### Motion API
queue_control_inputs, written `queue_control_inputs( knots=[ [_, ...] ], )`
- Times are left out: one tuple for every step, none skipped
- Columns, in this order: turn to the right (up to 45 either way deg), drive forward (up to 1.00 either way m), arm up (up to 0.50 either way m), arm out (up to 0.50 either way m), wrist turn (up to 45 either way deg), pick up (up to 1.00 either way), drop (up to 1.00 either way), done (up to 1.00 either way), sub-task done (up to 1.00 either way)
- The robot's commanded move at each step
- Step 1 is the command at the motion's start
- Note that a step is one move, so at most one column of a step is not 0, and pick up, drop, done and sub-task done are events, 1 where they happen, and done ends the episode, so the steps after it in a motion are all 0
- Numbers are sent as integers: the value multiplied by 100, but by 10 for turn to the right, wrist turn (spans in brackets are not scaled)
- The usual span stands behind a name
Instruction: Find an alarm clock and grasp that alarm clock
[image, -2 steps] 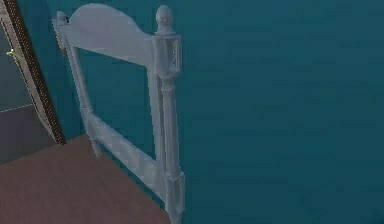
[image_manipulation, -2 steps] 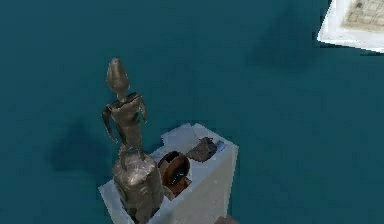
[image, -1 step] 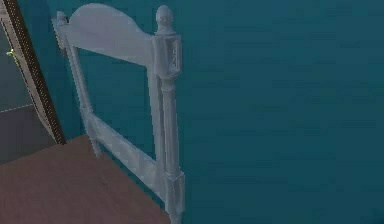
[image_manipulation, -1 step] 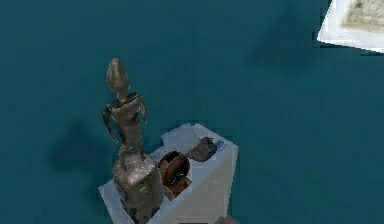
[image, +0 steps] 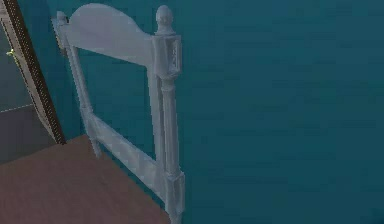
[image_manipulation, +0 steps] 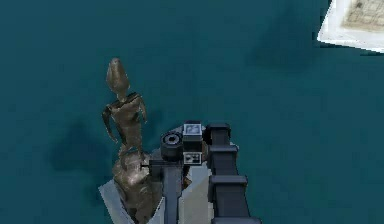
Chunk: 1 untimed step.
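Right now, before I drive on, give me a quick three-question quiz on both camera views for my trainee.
1. True or false: in the forward view, the wall behind the bed frame is teal.
2. In the arm side view, what stands near the end effector? A) a lamp B) a brown statue C) a vase
3. Fill in: in the arm side view's upper right corner, a ___ hangs on the wall.

Key: 1 true. 2 B. 3 picture.
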Motion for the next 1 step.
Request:
queue_control_inputs(
  knots=[
    [0, 0, 0, 0, 450, 0, 0, 0, 0]
  ],
)
